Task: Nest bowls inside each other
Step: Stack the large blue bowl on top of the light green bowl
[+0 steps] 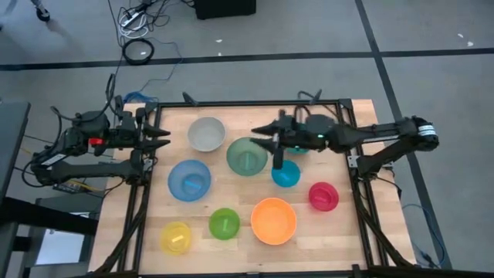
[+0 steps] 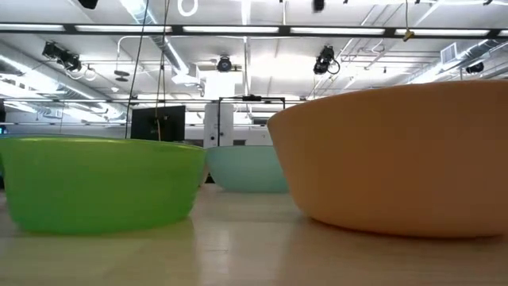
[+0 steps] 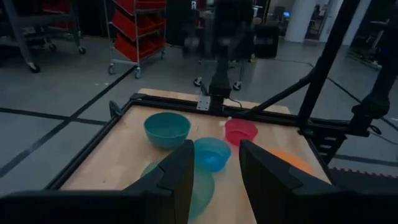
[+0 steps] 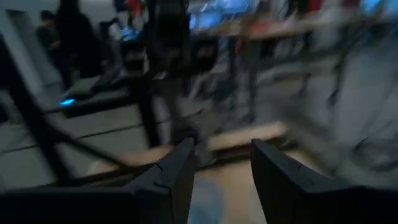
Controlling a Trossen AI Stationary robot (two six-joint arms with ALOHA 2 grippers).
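Note:
Several bowls stand apart on their bases on the wooden table point(image 1: 340, 232): white-grey point(image 1: 206, 133), pale green point(image 1: 247, 156), blue point(image 1: 189, 179), cyan point(image 1: 285, 174), pink-red point(image 1: 323, 196), orange point(image 1: 273, 220), lime green point(image 1: 224, 223) and yellow point(image 1: 176, 237). The left wrist view shows a teal bowl point(image 3: 166, 129) at the far side; in the high view my right arm mostly covers it. My right gripper point(image 1: 258, 137) hangs open and level above the pale green bowl's far rim. At the table's left edge my left gripper point(image 1: 165, 139) waits open, clear of the bowls.
A black metal frame point(image 1: 147, 193) runs round the table's edges, with the arm bases at left and right. In the low view the lime green bowl point(image 2: 95, 183) and the orange bowl point(image 2: 397, 159) fill the near side. Bare wood lies between the bowls.

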